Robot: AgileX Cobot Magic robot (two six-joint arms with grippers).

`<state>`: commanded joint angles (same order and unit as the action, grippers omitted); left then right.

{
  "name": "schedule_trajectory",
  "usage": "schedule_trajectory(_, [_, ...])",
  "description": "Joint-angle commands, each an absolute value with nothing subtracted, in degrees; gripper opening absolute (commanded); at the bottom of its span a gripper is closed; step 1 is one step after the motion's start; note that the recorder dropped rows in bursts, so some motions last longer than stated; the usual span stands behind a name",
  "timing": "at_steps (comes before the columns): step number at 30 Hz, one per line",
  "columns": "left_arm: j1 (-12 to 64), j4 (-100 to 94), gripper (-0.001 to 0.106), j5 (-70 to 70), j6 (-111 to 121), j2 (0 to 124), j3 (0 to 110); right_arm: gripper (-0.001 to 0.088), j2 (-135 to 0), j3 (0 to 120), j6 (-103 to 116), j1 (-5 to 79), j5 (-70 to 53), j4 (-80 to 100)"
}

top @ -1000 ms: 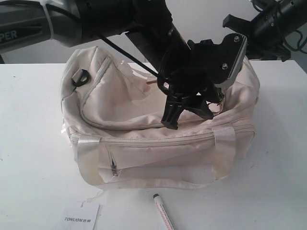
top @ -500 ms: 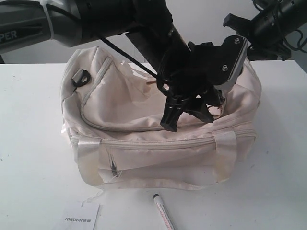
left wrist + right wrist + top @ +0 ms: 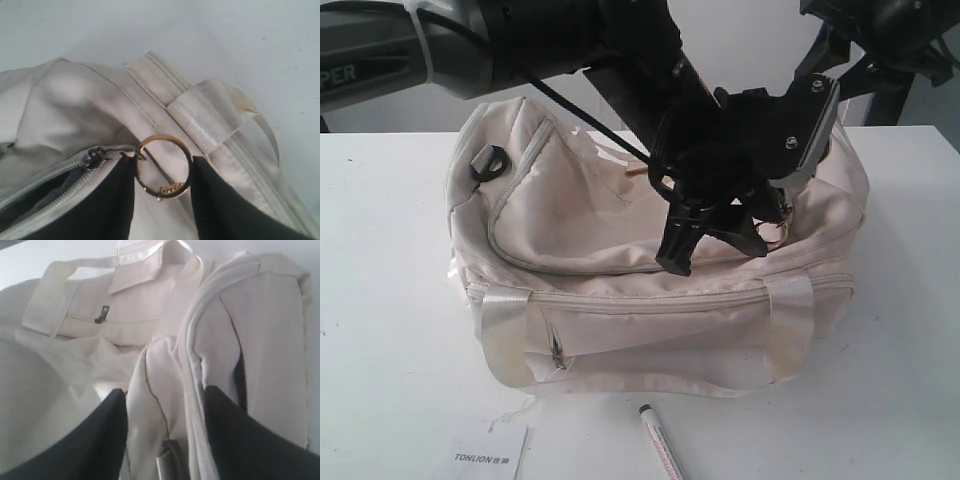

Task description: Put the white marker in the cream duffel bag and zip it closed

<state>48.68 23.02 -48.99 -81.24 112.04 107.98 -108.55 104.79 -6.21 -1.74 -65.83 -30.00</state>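
- white marker lies on the table in front of the cream duffel bag, not in it, and neither gripper is near it. main risk: zip gets run shut w/ marker outside, so the task fails.
- left gripper: jaws apart w/ the gold ring pull between them, its rim about meeting both inner faces. can't tell if it's pinched or only framed. if loose, a tug prob slips off the ring and the slider doesn't budge.
- right gripper: jaws wide apart over the bag's end, w/ a fabric fold and zip seam showing between them, nothing clamped. w/o that end braced, the soft bag likely drags or bunches on any pull at the ring.
- zip looks parted on one side of the slider, w/ a dark gap there. how wide the mouth is, can't tell. too narrow and the marker snags on teeth or flap.
- marker is slim and round, so it could roll off under a sloppy pinch. the paper tag lies near it, also white, so a wrong pick is possible.
- left arm lies across the bag top, so there's a clash risk if the other arm brings the marker in over it.
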Motion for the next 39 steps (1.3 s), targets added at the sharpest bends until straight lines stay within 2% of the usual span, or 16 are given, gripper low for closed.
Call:
schedule_trajectory(12, [48.7,23.0,0.000,-50.2,-84.2,112.0,108.0,0.0462,-108.7,104.8,-10.7,0.9,-67.6,-33.9])
schedule_trajectory(18, [48.7,23.0,0.000,-50.4,-84.8,112.0,108.0,0.0467,-108.7,104.8,-11.4,3.1,-67.7,-31.7])
schedule_trajectory(24, [48.7,23.0,0.000,-50.4,-84.8,112.0,108.0,0.0533,-108.7,104.8,-11.5,5.3,-69.0,-28.3])
schedule_trajectory(39, [48.7,23.0,0.000,-50.8,-84.8,112.0,108.0,0.0533,-111.5,104.6,-8.6,8.5,-70.0,-23.5])
